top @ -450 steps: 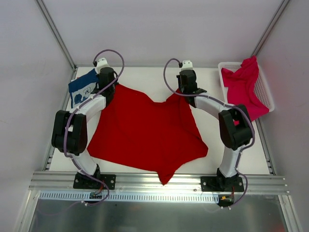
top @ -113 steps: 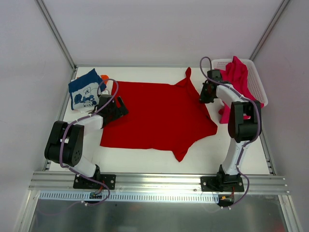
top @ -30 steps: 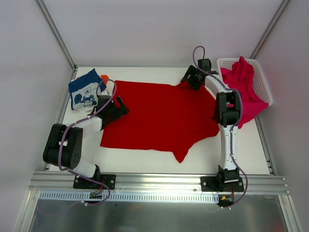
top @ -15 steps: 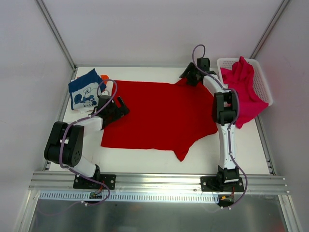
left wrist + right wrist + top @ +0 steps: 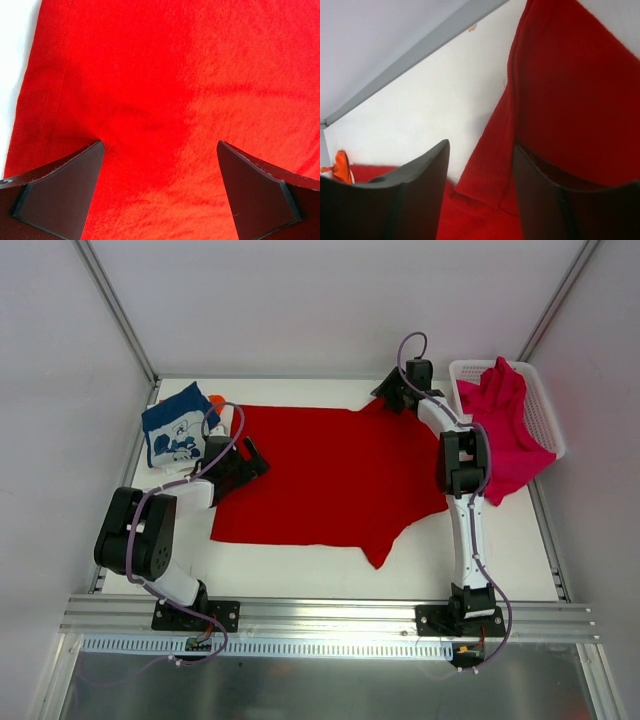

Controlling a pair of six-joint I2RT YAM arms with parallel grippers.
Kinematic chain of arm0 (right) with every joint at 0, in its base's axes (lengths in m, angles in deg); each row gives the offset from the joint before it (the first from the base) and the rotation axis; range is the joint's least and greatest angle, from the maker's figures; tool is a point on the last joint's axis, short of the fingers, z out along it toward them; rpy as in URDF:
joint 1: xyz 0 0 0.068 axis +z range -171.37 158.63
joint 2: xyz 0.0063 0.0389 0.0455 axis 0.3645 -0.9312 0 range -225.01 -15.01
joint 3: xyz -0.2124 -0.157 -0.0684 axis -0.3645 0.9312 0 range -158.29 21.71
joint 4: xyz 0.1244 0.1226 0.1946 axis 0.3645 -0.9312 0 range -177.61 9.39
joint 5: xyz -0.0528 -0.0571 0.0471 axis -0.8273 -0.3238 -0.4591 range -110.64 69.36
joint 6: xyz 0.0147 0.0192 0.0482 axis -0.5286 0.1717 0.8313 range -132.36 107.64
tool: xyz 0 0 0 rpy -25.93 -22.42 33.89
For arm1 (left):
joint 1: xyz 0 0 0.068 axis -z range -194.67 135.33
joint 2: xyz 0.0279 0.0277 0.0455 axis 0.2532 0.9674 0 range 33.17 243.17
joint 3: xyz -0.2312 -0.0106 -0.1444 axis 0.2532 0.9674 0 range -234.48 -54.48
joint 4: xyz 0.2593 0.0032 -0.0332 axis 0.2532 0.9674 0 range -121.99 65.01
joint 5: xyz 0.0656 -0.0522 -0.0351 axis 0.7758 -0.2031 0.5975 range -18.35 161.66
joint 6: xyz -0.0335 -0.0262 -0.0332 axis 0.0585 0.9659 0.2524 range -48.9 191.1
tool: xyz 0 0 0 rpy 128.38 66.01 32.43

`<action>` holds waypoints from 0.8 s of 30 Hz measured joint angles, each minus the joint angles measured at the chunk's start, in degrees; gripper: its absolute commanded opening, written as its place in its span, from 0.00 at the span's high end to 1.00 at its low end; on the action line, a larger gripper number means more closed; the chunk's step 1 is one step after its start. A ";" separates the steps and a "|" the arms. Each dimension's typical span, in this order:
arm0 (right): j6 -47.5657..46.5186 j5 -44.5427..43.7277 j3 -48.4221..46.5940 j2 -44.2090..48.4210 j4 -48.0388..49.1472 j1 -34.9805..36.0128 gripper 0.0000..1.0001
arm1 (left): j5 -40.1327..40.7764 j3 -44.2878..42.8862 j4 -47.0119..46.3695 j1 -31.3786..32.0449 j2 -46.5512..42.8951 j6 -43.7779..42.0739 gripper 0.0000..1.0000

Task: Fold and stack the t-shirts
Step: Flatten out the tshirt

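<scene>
Spreading over the middle of the table (image 5: 300, 575), the red t-shirt (image 5: 330, 475) lies open and mostly flat, one sleeve pointing toward the near edge. The left gripper (image 5: 240, 462) sits low on the shirt's left border. Its fingers (image 5: 65, 185) are spread wide and rest on the cloth, holding nothing. The right gripper (image 5: 395, 398) is at the far right corner, where a sleeve rises in a ridge. Its fingers (image 5: 415, 190) stand partly apart with that hem between them, and no firm pinch shows.

The risk lies at that far corner. If the right fingers close on the thin hem alone, the cloth may slip out as the arm pulls, and the fold would come out crooked. They might also catch two layers and drag the whole shirt instead of folding it.

The left fingers have no hold either, so a one-sided pull would likely skew the shirt toward the white basket (image 5: 553, 436), where the pink t-shirt (image 5: 505, 425) hangs over the rim just beside the right arm. A snag there looks possible.

The navy t-shirt (image 5: 175, 430) lies folded at the far left, an orange t-shirt (image 5: 216, 400) peeking out beside it.
</scene>
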 measured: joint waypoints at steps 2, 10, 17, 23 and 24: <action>1.60 0.00 0.00 -0.90 2.49 0.11 0.50 | -0.02 -0.22 -0.57 0.00 0.44 0.02 0.01; 13.99 1.07 0.04 -7.19 24.74 2.19 0.34 | -0.04 -0.70 -1.46 0.00 1.29 0.04 0.01; 32.79 -5.75 -9.07 -20.81 53.92 5.79 0.21 | -0.44 -1.01 -2.38 0.00 2.03 0.15 0.01; 37.64 -13.42 -4.66 -20.92 66.40 6.40 0.08 | -1.01 -1.09 -2.93 0.00 2.34 0.15 0.01; 37.92 -15.08 -3.54 -20.68 68.04 6.36 0.04 | -1.05 -1.14 -3.08 0.00 2.47 0.15 0.01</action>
